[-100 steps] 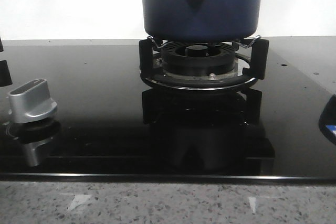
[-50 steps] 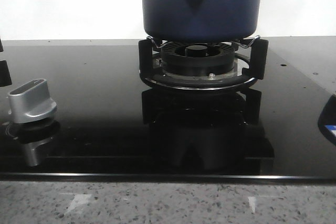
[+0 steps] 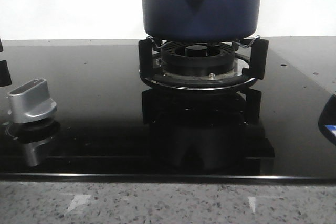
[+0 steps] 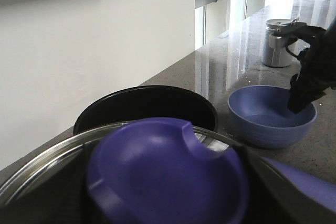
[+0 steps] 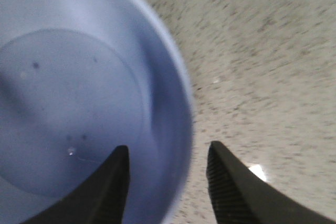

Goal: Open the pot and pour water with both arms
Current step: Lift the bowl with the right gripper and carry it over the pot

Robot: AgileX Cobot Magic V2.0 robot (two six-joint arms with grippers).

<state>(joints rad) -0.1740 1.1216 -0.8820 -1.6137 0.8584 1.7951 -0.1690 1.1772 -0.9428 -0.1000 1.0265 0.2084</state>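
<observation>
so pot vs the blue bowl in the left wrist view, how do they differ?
Colour: the pot reads almost black there, while the bowl is a lighter blue.
Size: the pot's mouth looks wider than the bowl's.
Contact: the right gripper has its jaws straddling the bowl's rim; nothing is seen gripping the pot.
Shared: both are round and open-topped.
</observation>
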